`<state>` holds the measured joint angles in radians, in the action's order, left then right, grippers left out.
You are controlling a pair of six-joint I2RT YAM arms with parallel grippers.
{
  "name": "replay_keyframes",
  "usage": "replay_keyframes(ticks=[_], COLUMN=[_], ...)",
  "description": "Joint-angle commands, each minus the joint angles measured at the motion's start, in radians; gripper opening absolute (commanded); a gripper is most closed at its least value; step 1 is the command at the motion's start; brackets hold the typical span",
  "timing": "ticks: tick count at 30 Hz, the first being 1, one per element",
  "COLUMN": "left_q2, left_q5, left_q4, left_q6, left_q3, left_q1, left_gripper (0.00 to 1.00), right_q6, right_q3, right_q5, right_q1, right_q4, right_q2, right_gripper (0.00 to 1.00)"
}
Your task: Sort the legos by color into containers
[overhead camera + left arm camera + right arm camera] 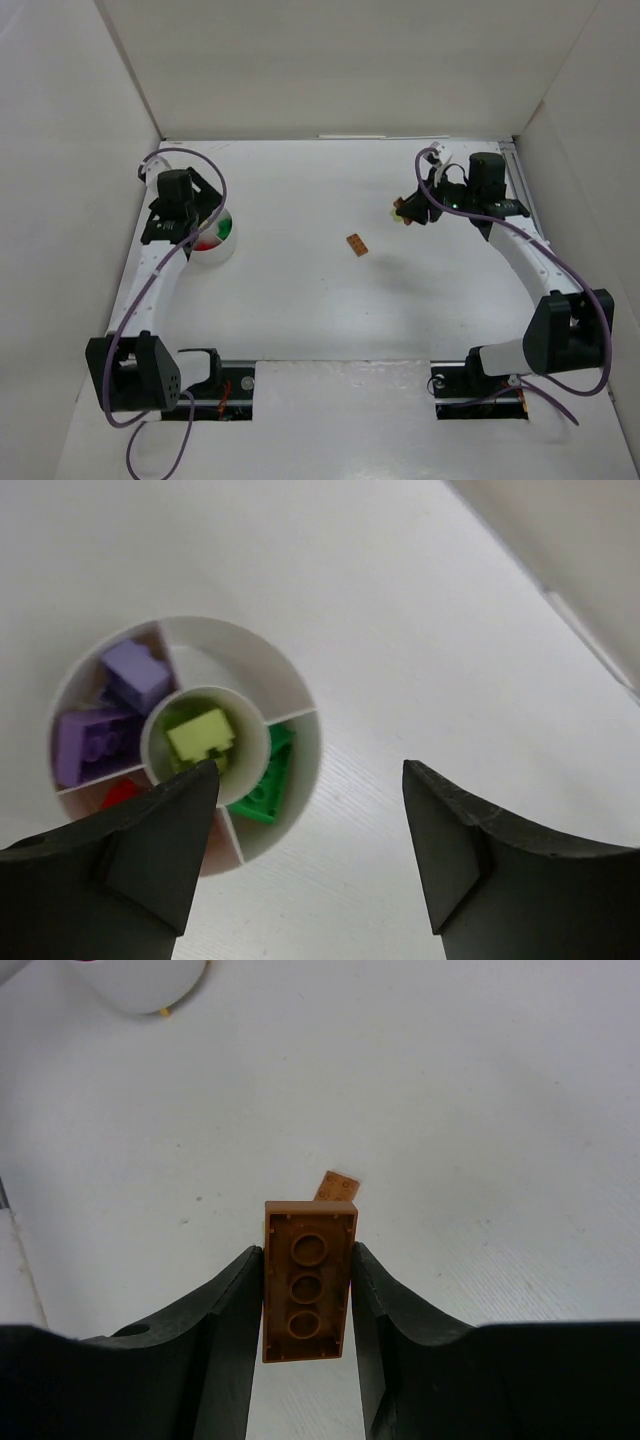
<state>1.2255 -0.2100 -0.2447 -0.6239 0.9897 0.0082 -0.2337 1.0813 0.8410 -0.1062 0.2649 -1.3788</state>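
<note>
Right wrist: right jaws clamp an orange-brown brick (305,1280), best kept level until over the cup (215,660); left jaws wide.

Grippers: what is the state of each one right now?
Left gripper: open, holding nothing.
Right gripper: closed on an orange-brown brick.
</note>
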Motion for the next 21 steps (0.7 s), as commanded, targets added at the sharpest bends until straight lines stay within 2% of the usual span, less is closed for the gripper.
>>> replay_keyframes(ticks=[1, 2, 3, 4, 7, 8, 13, 18, 21], left_q2=[-0.119, -0.162, -0.182, -0.198, -0.233, -0.233, -0.212, -0.169, -0.126], left_q5=[0.294, 0.369, 0.532, 0.61, 0.872, 0.9, 0.932, 0.995, 1.031], left_q4=[0.202, 0.246, 0.293, 0.397, 0.551, 0.617, 0.691, 0.766, 0.791], left_q6=[0.117, 0.142, 0.168, 0.177, 0.217, 0.236, 0.338, 0.359, 0.346], left_q3=[-0.08, -0.1, -0.123, -0.17, -0.23, -0.243, -0.255, -0.255, -0.255], left_q1=[-0.019, -0.037, -0.069, -0.088, -0.183, -0.215, -0.44, -0.481, -0.491], left_gripper=[0.71, 0.73, 0.74, 0.76, 0.77, 0.77, 0.78, 0.77, 0.73], right_q6=[-0.033, -0.033, -0.033, -0.033, -0.013, -0.003, 0.049, 0.082, 0.132], right_q3=[-0.003, -0.003, -0.003, 0.009, 0.022, 0.035, 0.089, 0.114, 0.114], right_q5=[0.163, 0.182, 0.196, 0.205, 0.259, 0.273, 0.323, 0.323, 0.332], right_q1=[-0.03, -0.039, -0.049, -0.058, -0.096, -0.114, -0.19, -0.239, -0.257], right_q4=[-0.087, -0.096, -0.096, -0.096, -0.116, -0.131, -0.173, -0.184, -0.216], right_q2=[-0.018, -0.019, -0.031, -0.031, -0.051, -0.064, -0.1, -0.1, -0.082], right_gripper=[0.13, 0.13, 0.13, 0.15, 0.16, 0.16, 0.16, 0.16, 0.16])
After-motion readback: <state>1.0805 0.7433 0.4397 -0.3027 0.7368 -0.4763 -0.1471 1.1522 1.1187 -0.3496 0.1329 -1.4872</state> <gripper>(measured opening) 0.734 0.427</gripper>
